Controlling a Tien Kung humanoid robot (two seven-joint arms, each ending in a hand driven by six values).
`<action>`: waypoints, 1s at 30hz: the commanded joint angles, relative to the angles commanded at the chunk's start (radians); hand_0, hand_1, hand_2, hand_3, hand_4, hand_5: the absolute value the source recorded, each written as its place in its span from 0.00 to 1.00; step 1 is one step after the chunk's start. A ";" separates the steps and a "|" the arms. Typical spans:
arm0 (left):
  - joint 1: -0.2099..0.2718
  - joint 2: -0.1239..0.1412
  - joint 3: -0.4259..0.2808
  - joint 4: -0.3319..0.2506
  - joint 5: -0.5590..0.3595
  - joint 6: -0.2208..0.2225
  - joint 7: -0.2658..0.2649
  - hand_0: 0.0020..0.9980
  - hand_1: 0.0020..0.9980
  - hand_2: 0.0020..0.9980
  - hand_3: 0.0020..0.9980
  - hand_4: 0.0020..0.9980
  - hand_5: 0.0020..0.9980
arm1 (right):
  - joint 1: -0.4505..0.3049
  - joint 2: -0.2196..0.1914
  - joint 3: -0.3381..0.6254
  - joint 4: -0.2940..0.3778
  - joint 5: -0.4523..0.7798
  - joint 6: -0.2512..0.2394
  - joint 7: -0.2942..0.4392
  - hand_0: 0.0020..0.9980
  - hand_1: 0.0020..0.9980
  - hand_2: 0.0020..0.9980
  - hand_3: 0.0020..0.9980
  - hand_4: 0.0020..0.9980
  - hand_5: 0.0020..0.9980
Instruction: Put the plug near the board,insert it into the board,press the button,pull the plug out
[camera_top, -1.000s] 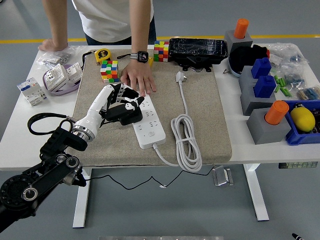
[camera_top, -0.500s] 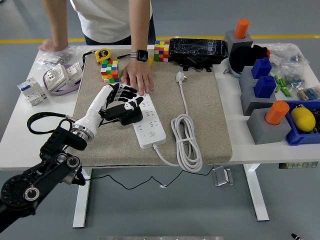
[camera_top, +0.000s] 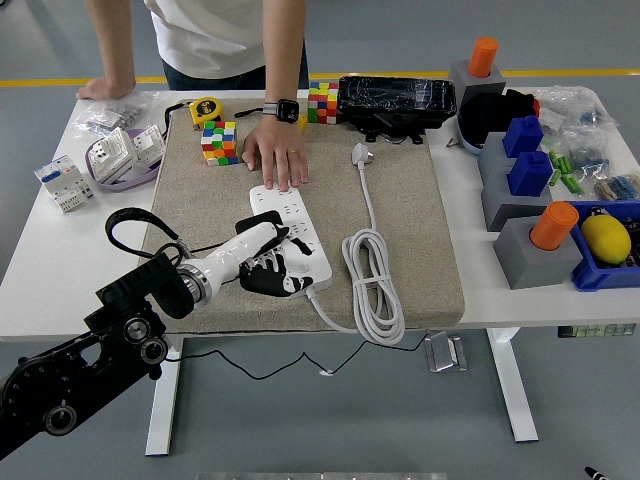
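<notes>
A white power strip (camera_top: 293, 222) lies lengthwise on the beige mat (camera_top: 410, 220). Its white plug (camera_top: 360, 153) lies unplugged on the mat at the far side, and its cord is coiled (camera_top: 372, 285) to the right of the strip. My left hand (camera_top: 272, 266) lies over the strip's near end, fingers mostly closed. It hides part of the strip's near end. A person's hand (camera_top: 277, 155) with a wristwatch presses down on the strip's far end.
Two colour cubes (camera_top: 220, 142) (camera_top: 323, 101), a yellow tape measure (camera_top: 205, 110) and a black box (camera_top: 396, 98) sit along the far edge. Grey blocks with blue and orange pegs (camera_top: 530, 215) and a blue bin (camera_top: 605, 245) stand at the right. Electrical parts (camera_top: 120, 155) lie at the left.
My left hand has swung from the strip's left side down to its near end and now lies on top of it. The person's hand stays on the far end.
</notes>
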 joint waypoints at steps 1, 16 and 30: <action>-0.002 -0.001 0.004 0.000 0.003 -0.009 0.014 0.07 0.07 0.14 0.88 0.73 0.00 | 0.000 0.000 0.000 0.000 0.000 0.000 0.000 0.59 0.63 0.63 0.55 0.94 0.48; -0.011 -0.008 0.045 0.021 0.009 -0.054 0.067 0.06 0.08 0.15 0.87 0.78 0.00 | 0.000 -0.001 0.000 0.001 0.000 0.000 0.001 0.59 0.63 0.62 0.55 0.94 0.48; -0.011 -0.006 0.053 0.042 0.009 -0.075 0.083 0.06 0.07 0.15 0.85 0.78 0.00 | -0.001 -0.002 -0.001 0.001 0.000 0.000 0.001 0.59 0.63 0.62 0.55 0.94 0.48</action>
